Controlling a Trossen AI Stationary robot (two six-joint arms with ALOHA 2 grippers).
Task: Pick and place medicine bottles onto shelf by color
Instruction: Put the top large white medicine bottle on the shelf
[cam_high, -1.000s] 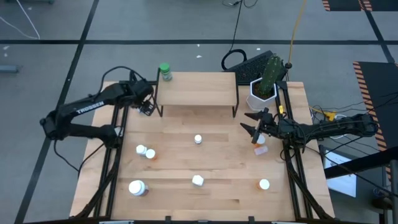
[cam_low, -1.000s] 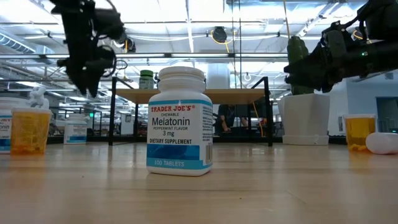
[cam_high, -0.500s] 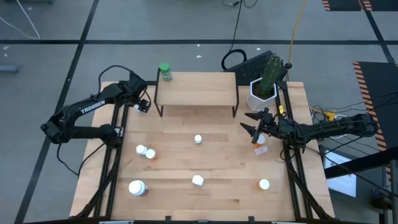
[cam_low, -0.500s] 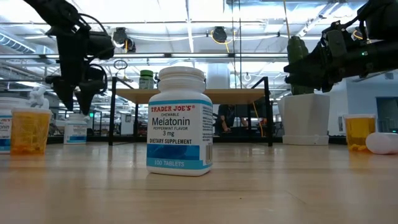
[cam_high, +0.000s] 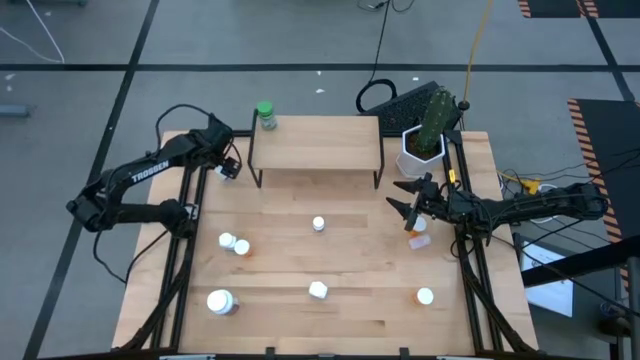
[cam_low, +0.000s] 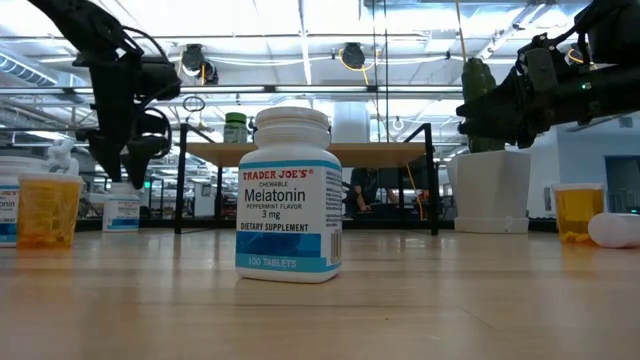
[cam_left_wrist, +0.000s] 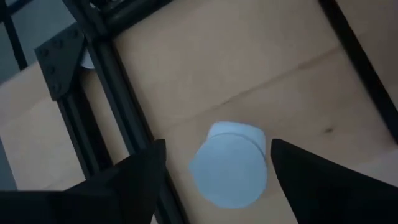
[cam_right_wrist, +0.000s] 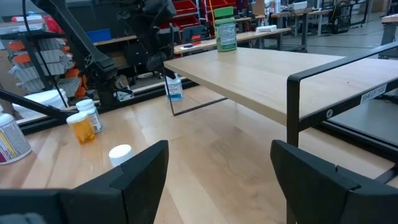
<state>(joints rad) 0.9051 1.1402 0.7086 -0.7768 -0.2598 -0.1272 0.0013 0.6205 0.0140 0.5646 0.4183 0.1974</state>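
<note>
Below left end effector (cam_left_wrist: 214, 165), fingers spread: white-capped bottle (cam_left_wrist: 229, 163) upright, long axis vertical, cap toward wrist camera

Bright overhead light, perhaps blurred close-ups.

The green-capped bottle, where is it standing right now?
The green-capped bottle stands on the shelf, at its far left corner in the high view, near the left gripper.

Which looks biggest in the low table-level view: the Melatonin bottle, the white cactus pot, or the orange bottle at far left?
1. Melatonin bottle, though nearness to the camera inflates it.
2. White cactus pot.
3. Orange bottle.
</note>
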